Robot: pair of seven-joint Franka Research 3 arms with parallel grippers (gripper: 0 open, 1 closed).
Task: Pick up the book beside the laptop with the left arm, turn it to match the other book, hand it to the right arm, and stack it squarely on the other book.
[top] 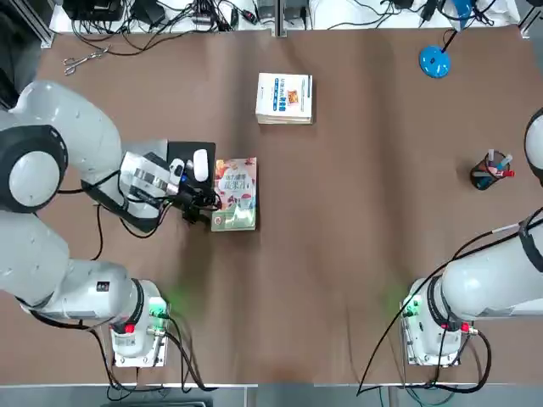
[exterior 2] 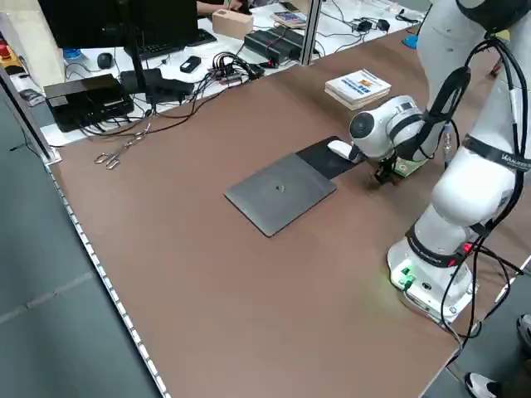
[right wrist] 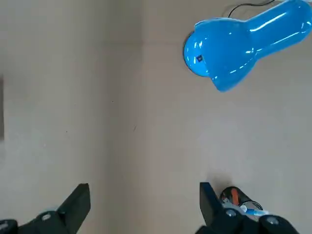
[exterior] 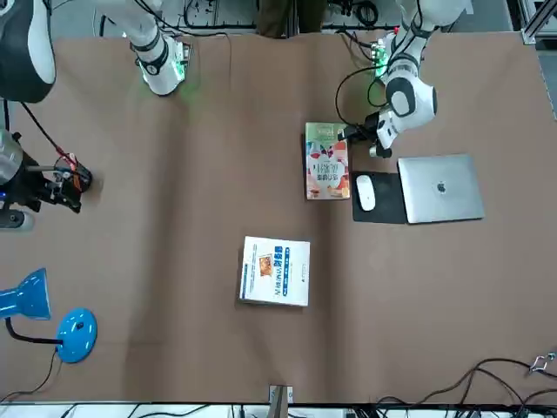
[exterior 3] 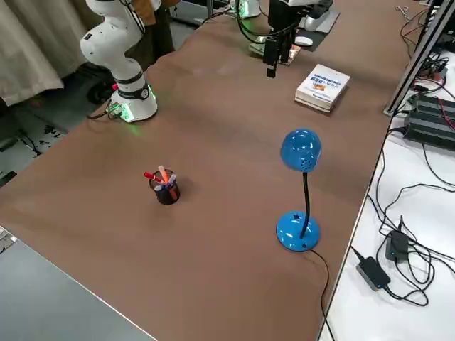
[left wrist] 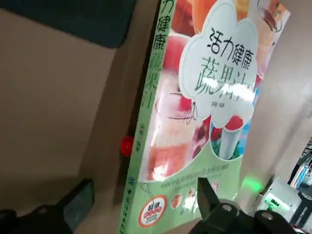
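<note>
L arm (top: pixel 64 153) reaches in from robot-side edge of table (top: pixel 339 280), L gripper (left wrist: pixel 144 195) wide open, nothing held, at green end of juice bk (left wrist: pixel 195 122), which lies flat in table's L half, mouse pad (exterior: pixel 379 198) btwn it & laptop (exterior: pixel 441 188). White bk (exterior: pixel 275 272) sits nearer far edge. R gripper (right wrist: pixel 144 195), wide & empty, hangs toward R edge.

Colourful bk (top: pixel 234 194) flat nr laptop (exterior: pixel 440 188), white bk (top: pixel 284 97) flat, well apart
</note>
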